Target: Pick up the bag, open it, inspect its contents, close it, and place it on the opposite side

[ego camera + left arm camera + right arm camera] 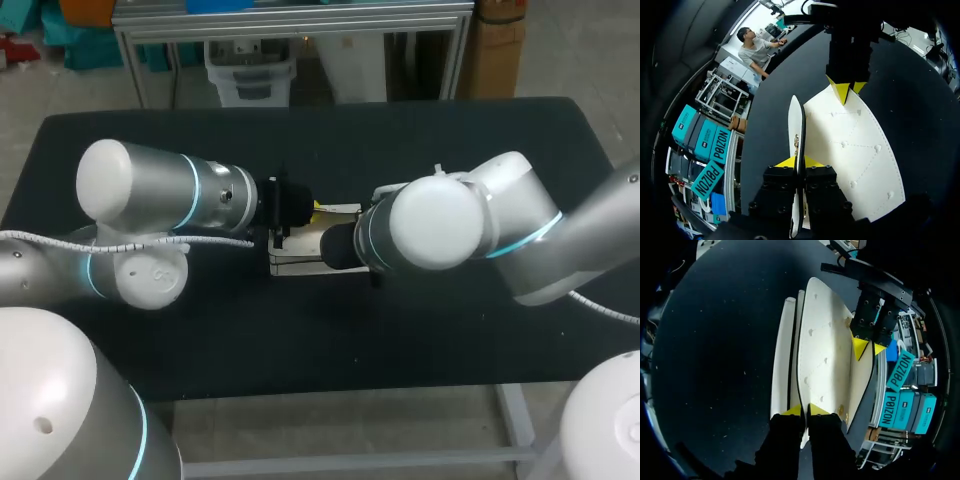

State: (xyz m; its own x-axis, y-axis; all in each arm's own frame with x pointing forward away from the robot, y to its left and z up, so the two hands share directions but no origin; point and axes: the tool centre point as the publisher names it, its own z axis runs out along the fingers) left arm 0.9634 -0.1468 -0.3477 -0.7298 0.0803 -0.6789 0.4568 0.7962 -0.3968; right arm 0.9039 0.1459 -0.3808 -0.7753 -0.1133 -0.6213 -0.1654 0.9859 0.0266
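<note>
The white bag (pixel 850 150), with stitched lines and small studs on its broad side, is at the middle of the black tabletop (pixel 450 140), between the two arms, which meet it from opposite ends. The left hand (pixel 798 162) is clamped on a thin white edge of the bag that carries a small gold fitting, one yellow tip pressed on each face of it. The right hand (pixel 804 411) is clamped on the other end, its tips nearly together around a thin white layer.
</note>
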